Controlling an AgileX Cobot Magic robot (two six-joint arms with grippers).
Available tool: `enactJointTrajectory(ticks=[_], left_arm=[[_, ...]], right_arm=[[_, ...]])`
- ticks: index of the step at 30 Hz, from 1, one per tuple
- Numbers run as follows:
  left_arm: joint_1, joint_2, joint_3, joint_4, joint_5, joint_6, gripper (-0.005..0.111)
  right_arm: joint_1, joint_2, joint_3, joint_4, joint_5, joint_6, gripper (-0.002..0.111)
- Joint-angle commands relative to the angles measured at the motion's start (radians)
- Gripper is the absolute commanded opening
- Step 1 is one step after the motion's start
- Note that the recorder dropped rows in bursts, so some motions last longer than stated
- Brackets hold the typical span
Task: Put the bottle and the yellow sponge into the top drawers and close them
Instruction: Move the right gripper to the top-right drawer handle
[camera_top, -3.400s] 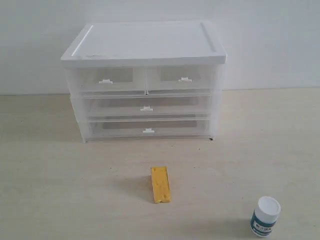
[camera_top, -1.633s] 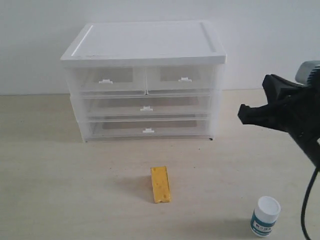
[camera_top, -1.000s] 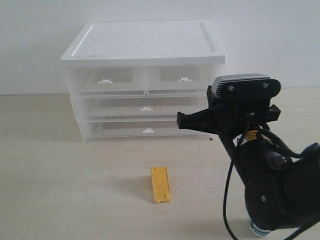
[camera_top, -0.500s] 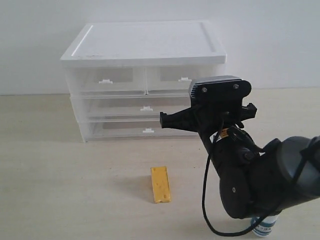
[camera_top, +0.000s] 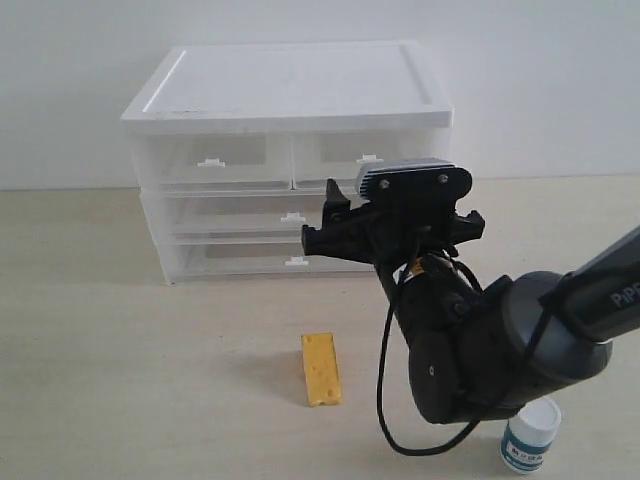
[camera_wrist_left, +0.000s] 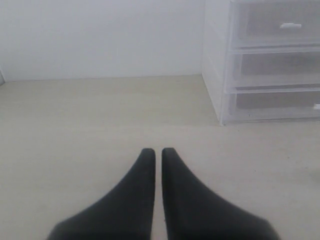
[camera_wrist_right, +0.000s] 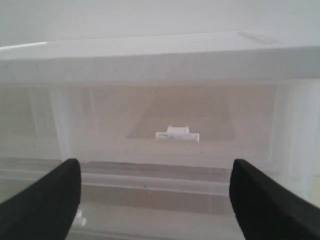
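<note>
Your right claw (camera_wrist_right: 155, 167) has swung in toward the top drawers (camera_top: 240, 157) and now gapes wide, with one drawer's handle (camera_wrist_right: 177, 134) dead ahead of it. Behind it lie the sponge (camera_top: 321, 369) and bottle (camera_top: 530, 434); your left claw (camera_wrist_left: 156, 152) is clenched, empty.

A big black arm (camera_top: 480, 350) is over the counter (camera_top: 150, 350) now; a few seconds ago there was none. It comes in from the right and swings left, bit by bit. Its right gripper (camera_wrist_right: 154, 169) now faces the top right drawer (camera_top: 340, 150), close up. The bottle (camera_top: 530, 437), mostly hidden behind the arm a moment ago, shows nearly whole again.
</note>
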Motion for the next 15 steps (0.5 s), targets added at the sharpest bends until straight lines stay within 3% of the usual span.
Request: enactJointTrajectory(ticks=[1, 15], left_arm=[[0.004, -0.004, 0.004, -0.007, -0.007, 0.0, 0.004], [0.004, -0.004, 0.004, -0.007, -0.007, 0.0, 0.004]], right_arm=[[-0.001, 0.02, -0.058, 0.106, -0.01, -0.074, 0.075], [-0.063, 0.071, -0.161, 0.11, 0.006, -0.137, 0.075]])
